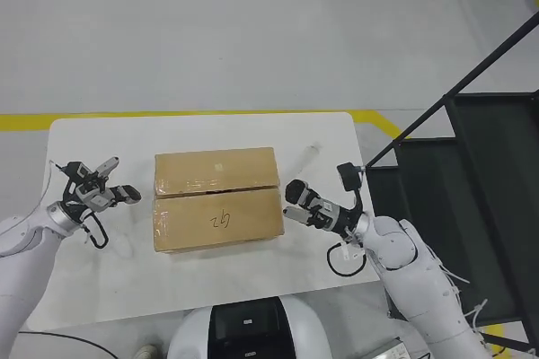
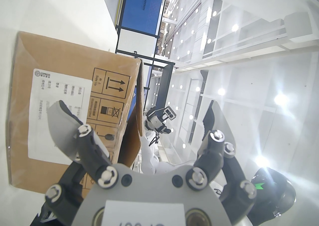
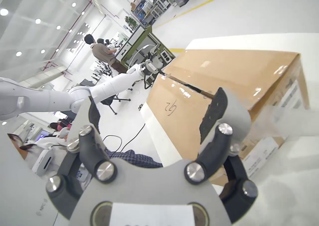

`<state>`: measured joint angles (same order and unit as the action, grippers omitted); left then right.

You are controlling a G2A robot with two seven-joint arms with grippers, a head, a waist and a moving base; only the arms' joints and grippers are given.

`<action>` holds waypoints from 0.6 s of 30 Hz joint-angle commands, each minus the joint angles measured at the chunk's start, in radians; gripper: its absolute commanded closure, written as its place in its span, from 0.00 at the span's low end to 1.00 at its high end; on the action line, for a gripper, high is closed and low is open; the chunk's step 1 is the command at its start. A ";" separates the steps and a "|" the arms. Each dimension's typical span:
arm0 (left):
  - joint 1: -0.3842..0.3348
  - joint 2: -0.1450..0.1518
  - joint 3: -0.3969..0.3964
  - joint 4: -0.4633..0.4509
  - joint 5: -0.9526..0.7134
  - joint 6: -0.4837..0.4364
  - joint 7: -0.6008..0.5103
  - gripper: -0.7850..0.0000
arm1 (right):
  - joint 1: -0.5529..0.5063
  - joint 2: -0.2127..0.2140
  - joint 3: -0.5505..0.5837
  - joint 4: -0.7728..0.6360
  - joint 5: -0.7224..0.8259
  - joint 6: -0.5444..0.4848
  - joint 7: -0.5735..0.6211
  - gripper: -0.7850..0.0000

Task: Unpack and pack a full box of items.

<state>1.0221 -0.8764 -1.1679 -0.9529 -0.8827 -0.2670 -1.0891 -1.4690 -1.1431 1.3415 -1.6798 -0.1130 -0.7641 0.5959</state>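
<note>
A brown cardboard box (image 1: 217,199) sits in the middle of the white table (image 1: 117,278), its two top flaps down with a dark seam between them and a handwritten mark on the nearer flap. My left gripper (image 1: 117,179) hovers open just off the box's left end, whose white label (image 2: 53,114) faces it; one flap edge (image 2: 139,102) stands slightly lifted. My right gripper (image 1: 294,202) is open beside the box's right end, level with the top (image 3: 224,72), nothing between its fingers (image 3: 214,112).
A thin pale strip (image 1: 307,158) lies on the table behind the box's right end. Dark metal shelving (image 1: 485,179) stands close off the table's right side. A yellow floor line (image 1: 162,115) runs behind the table.
</note>
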 commanded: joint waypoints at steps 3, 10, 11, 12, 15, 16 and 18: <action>-0.002 0.000 0.002 0.002 0.001 0.001 0.001 0.00 | -0.001 0.000 0.001 0.000 -0.012 -0.001 -0.021 0.00; -0.002 0.000 0.002 0.002 0.001 0.001 0.001 0.00 | -0.001 0.000 0.001 0.000 -0.012 -0.001 -0.021 0.00; -0.002 0.000 0.002 0.002 0.001 0.001 0.001 0.00 | -0.001 0.000 0.001 0.000 -0.012 -0.001 -0.021 0.00; -0.002 0.000 0.002 0.002 0.001 0.001 0.001 0.00 | -0.001 0.000 0.001 0.000 -0.012 -0.001 -0.021 0.00; -0.002 0.000 0.002 0.002 0.001 0.001 0.001 0.00 | -0.001 0.000 0.001 0.000 -0.012 -0.001 -0.021 0.00; -0.002 0.000 0.002 0.002 0.001 0.001 0.001 0.00 | -0.003 0.000 -0.005 0.001 -0.010 0.007 -0.014 0.00; -0.002 0.000 0.002 0.002 0.001 0.001 0.001 0.00 | 0.005 0.002 -0.024 -0.010 -0.004 0.053 0.042 0.00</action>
<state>1.0196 -0.8768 -1.1660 -0.9513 -0.8815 -0.2663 -1.0885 -1.4697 -1.1425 1.3283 -1.6838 -0.1181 -0.7453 0.5949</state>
